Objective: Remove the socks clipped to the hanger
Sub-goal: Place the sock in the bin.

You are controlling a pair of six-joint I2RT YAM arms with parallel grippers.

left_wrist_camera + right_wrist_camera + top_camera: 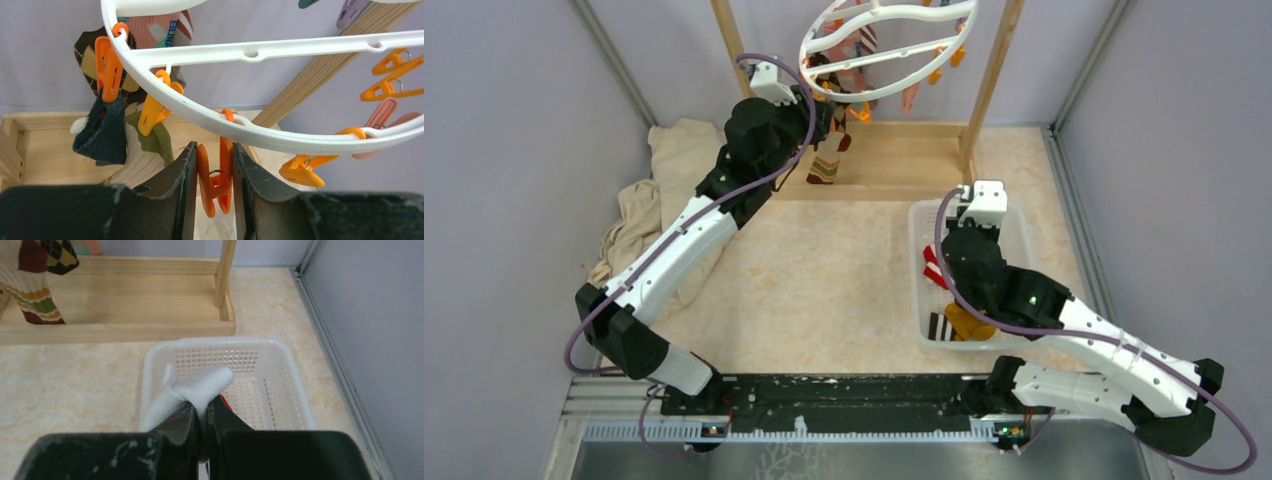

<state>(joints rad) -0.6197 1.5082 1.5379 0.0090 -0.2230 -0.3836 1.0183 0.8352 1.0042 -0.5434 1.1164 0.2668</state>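
Note:
The hanger (260, 50), a white ring with orange clips, hangs at the top of the top view (889, 45). My left gripper (214, 167) is shut on an empty orange clip (220, 175) under the ring's near rim. To its left, clips hold a navy sock (102, 132), a cream-and-olive striped sock (150, 145) and a brown argyle sock (87, 55). My right gripper (202, 410) is shut on a white sock (200, 385) above the white basket (295, 390). A red-white sock (934, 268) and a mustard sock (969, 322) lie in the basket.
The wooden frame (994, 70) and its base tray (894, 165) carry the hanger at the back. A beige cloth (664, 190) lies bunched at the left under my left arm. Grey walls close in both sides.

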